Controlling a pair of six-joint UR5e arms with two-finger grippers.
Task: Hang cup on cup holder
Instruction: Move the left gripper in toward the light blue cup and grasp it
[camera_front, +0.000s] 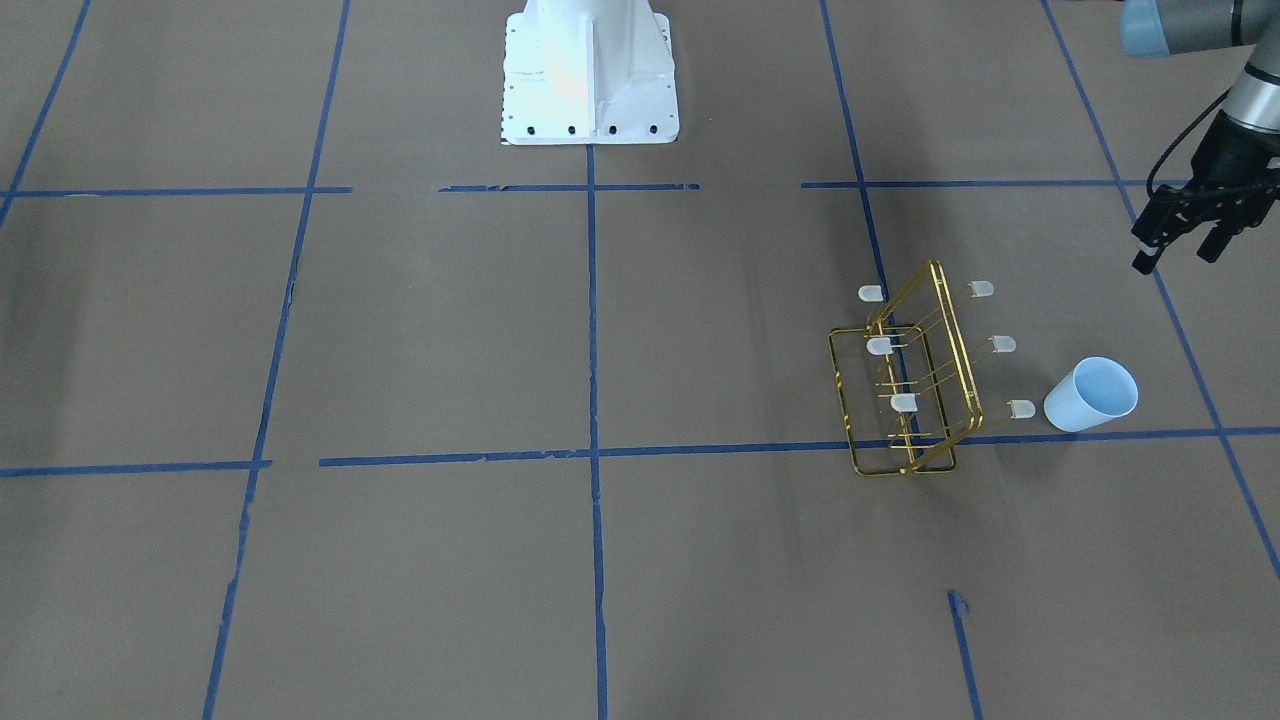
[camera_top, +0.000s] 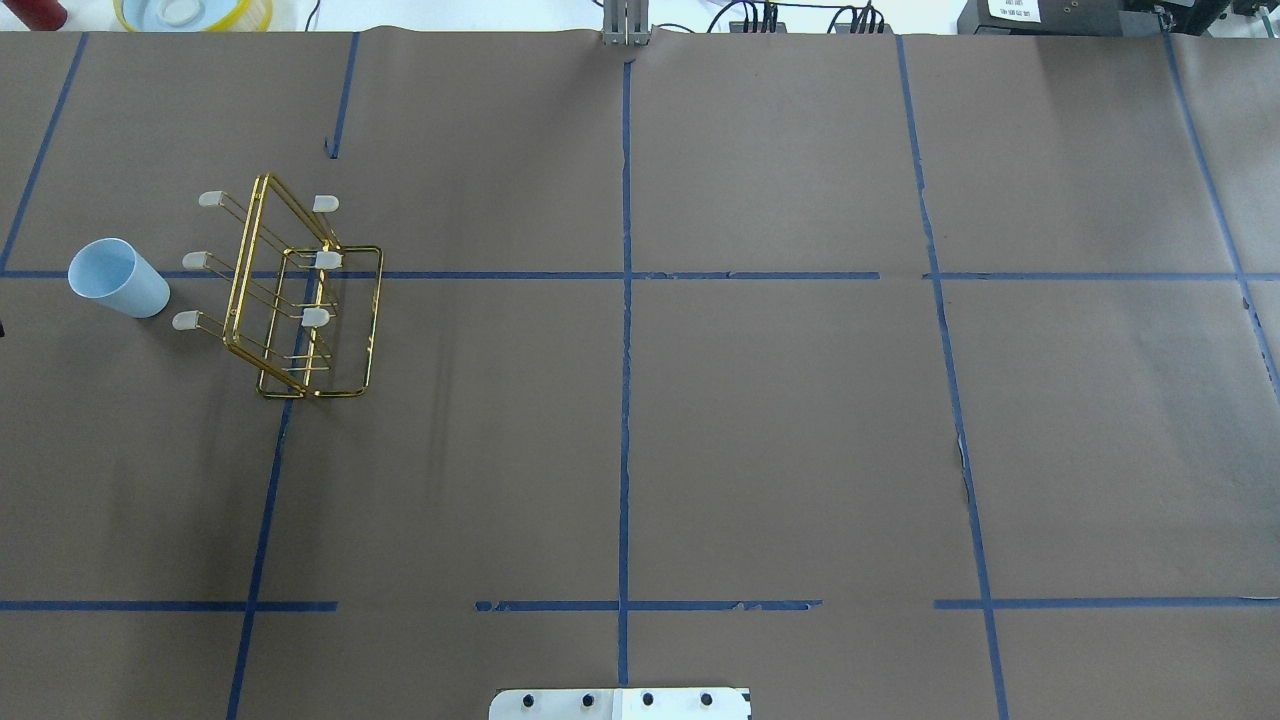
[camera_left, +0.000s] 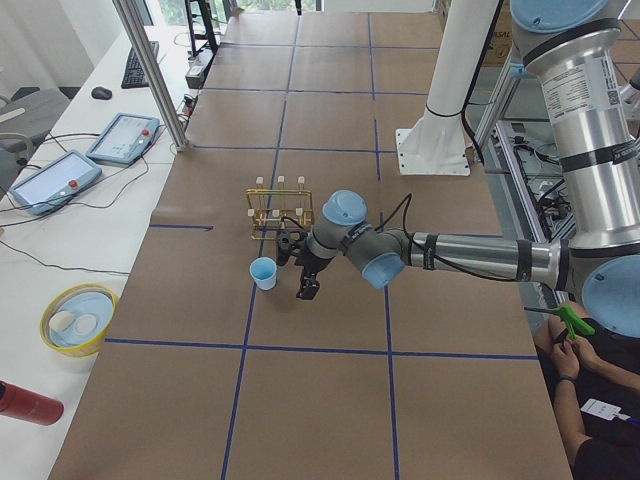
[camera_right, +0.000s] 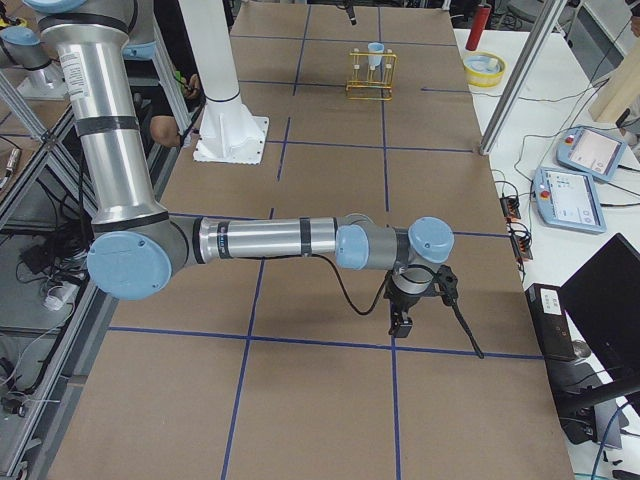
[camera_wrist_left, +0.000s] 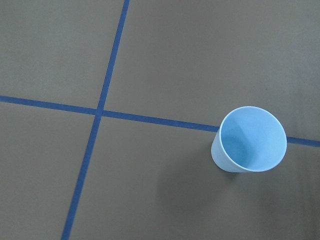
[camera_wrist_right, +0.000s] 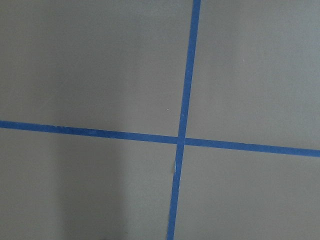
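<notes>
The pale blue cup (camera_front: 1090, 395) stands upright, mouth up, on the brown table just beside the gold wire cup holder (camera_front: 905, 385), near its prong caps. Both also show in the overhead view: the cup (camera_top: 118, 278) and the cup holder (camera_top: 290, 290). The left wrist view looks down into the cup (camera_wrist_left: 250, 140). My left gripper (camera_front: 1178, 255) hovers above the table, apart from the cup and on the robot's side of it, with its jaws open and empty. My right gripper (camera_right: 400, 320) hangs over bare table far from both; it is open.
The white robot base (camera_front: 590, 75) stands at the table's middle edge. A yellow bowl (camera_left: 78, 320), a red object (camera_left: 25, 403) and tablets lie on the side table beyond the cup. Blue tape lines grid the brown paper. An operator (camera_left: 580, 400) sits near the robot.
</notes>
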